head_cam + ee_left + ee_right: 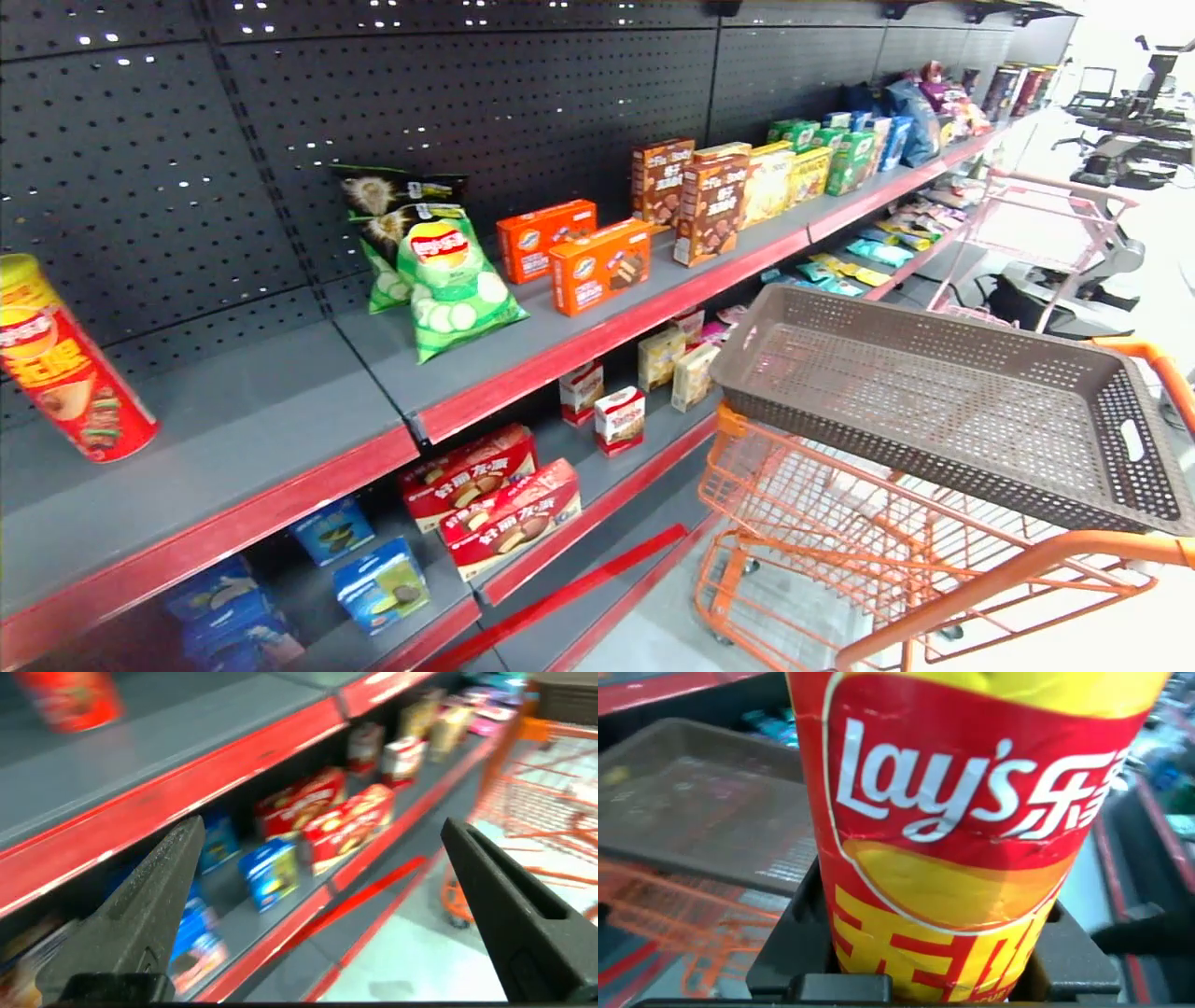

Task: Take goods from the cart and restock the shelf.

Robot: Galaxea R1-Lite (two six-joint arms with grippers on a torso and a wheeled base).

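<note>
My right gripper (934, 952) is shut on a red and yellow chip can (971, 812), which stands upright between the dark fingers (799, 924). Behind the can lies the brown perforated basket (691, 793), holding no goods, on top of the orange cart (682, 924). My left gripper (318, 859) is open and holds nothing, facing the lower shelves with red boxes (327, 812) and blue packs (271, 873). In the head view a second red chip can (65, 364) stands tilted at the far left of the grey shelf (280, 392). The basket (943, 401) rests on the cart (840, 541).
Green chip bags (439, 271), orange boxes (588, 261) and brown boxes (700, 201) stand further along the shelf. The shelf between the chip can and the bags is bare. A pink cart (1036, 243) stands further down the aisle.
</note>
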